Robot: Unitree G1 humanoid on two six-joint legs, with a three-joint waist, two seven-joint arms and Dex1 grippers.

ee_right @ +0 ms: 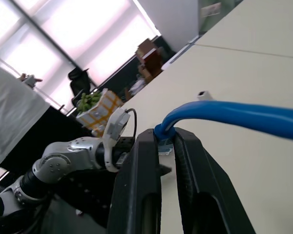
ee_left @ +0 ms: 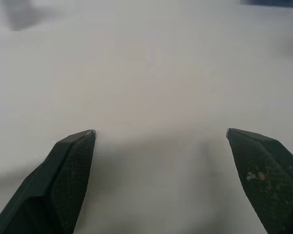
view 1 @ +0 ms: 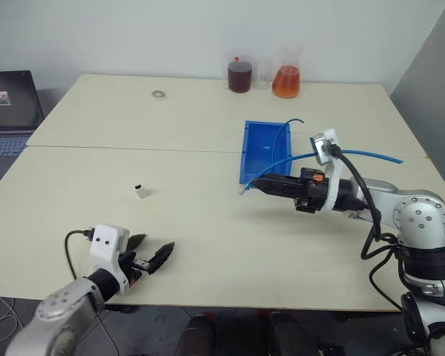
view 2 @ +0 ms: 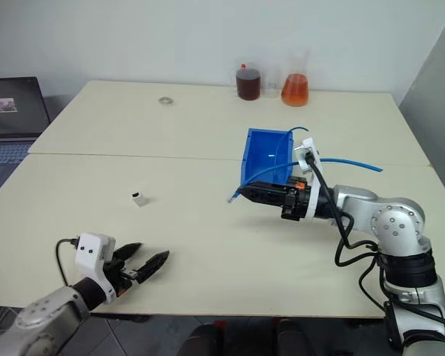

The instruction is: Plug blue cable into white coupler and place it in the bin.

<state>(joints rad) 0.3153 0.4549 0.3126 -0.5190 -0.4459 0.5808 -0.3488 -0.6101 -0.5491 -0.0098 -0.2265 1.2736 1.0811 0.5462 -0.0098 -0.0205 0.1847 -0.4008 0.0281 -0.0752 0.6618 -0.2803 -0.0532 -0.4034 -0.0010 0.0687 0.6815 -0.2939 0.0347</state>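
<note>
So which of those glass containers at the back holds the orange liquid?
The cone-shaped flask, rightmost of the group. The jar with the red cap on the left holds dark reddish-brown liquid, and the small glass between them looks clear.

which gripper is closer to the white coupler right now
Left. The open left gripper sits at the table's near edge, just short of the white coupler; the right gripper, shut on the blue cable, is farther off beside the bin.
</note>
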